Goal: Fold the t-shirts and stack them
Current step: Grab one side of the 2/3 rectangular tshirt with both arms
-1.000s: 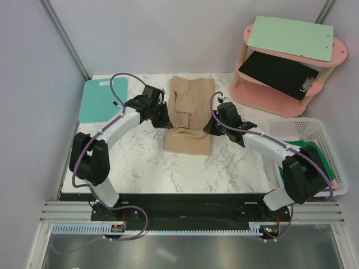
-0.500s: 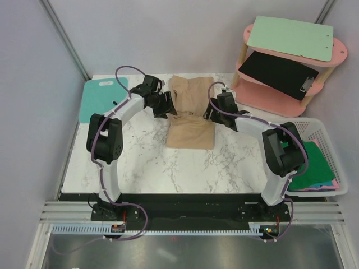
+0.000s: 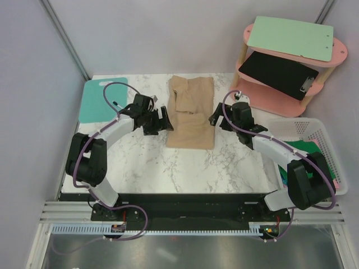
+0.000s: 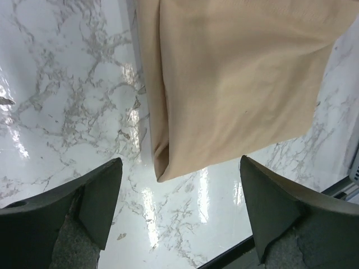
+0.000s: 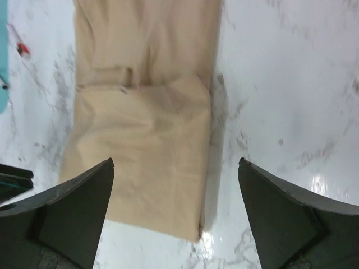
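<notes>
A tan t-shirt (image 3: 190,115) lies folded into a long narrow strip in the middle of the marble table, with a doubled layer across its far half. My left gripper (image 3: 164,120) is open just off its left edge, with the shirt's near corner (image 4: 168,168) in front of the fingers. My right gripper (image 3: 213,119) is open just off the right edge, facing the shirt (image 5: 146,145). Neither touches the cloth. A green t-shirt (image 3: 307,152) lies in the white basket (image 3: 305,124), with a pink edge (image 3: 335,182) under it.
A teal board (image 3: 100,102) lies at the table's far left corner. At the far right stands a pink two-level shelf (image 3: 331,59), a mint clipboard (image 3: 291,36) on its top level and a black clipboard (image 3: 277,73) on the lower one. The basket sits beside the right arm.
Both grippers went from shut on the tan shirt to open, let it go and drew back to its sides. The shirt now lies flat.
</notes>
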Motion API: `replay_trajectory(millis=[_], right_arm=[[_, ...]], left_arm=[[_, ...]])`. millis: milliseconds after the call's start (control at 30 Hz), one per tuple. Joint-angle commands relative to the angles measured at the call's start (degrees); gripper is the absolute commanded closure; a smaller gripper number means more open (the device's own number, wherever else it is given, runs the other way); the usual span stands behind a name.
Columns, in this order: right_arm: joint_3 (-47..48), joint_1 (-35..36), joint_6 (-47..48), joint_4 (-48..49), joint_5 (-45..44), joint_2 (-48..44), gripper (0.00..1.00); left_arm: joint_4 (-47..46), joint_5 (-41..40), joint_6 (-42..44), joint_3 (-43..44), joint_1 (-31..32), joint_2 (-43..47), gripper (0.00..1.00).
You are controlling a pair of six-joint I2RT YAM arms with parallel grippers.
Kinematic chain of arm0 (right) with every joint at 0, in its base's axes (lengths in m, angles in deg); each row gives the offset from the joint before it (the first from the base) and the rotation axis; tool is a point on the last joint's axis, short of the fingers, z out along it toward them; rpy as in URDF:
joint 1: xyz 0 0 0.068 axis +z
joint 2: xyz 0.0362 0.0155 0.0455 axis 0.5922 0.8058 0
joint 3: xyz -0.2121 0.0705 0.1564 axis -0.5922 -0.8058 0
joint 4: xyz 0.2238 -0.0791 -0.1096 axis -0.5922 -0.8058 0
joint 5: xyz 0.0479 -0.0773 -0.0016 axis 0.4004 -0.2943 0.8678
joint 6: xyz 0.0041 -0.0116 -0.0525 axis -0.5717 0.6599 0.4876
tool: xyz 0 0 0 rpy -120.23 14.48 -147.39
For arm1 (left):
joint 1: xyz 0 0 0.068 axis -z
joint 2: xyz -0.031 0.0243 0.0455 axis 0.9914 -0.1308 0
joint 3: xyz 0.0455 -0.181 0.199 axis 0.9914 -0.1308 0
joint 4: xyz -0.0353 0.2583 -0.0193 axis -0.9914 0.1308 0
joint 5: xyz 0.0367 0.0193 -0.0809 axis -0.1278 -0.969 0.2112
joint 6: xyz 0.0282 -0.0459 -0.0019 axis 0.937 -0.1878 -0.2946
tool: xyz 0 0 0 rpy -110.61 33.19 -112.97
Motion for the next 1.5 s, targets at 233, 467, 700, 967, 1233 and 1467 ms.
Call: replay_trajectory(millis=[233, 467, 700, 967, 1233, 1467], right_arm=[[-14.61, 0.26, -7.48, 2.36, 10.36, 0.88, 0.06], [-20.59, 0.34, -12.92, 13.96, 15.19, 4.57, 0.19], [-21.65, 1.13, -17.23, 24.33, 21.78, 11.95, 0.43], [-21.21, 4.12, -16.36, 20.14, 25.74, 11.09, 0.93], [-26.83, 6.58, -13.02, 9.42, 26.53, -1.82, 0.96], [-25.88, 7.9, -10.12, -4.63, 25.57, -17.03, 0.96]], left_arm=[[-12.89, 2.5, -4.66, -9.72, 1.93, -1.07, 0.17], [-16.23, 3.03, -6.24, -12.44, 3.16, -1.78, 0.51], [-16.32, 2.94, -6.95, -12.97, 3.95, -2.04, 0.98], [-15.97, 2.58, -10.46, -20.0, 5.36, 2.7, 0.98], [-13.35, 1.27, -16.7, -30.01, 12.82, 14.29, 0.98], [-2.46, -2.33, -19.95, -30.47, 15.91, 29.04, 0.98]])
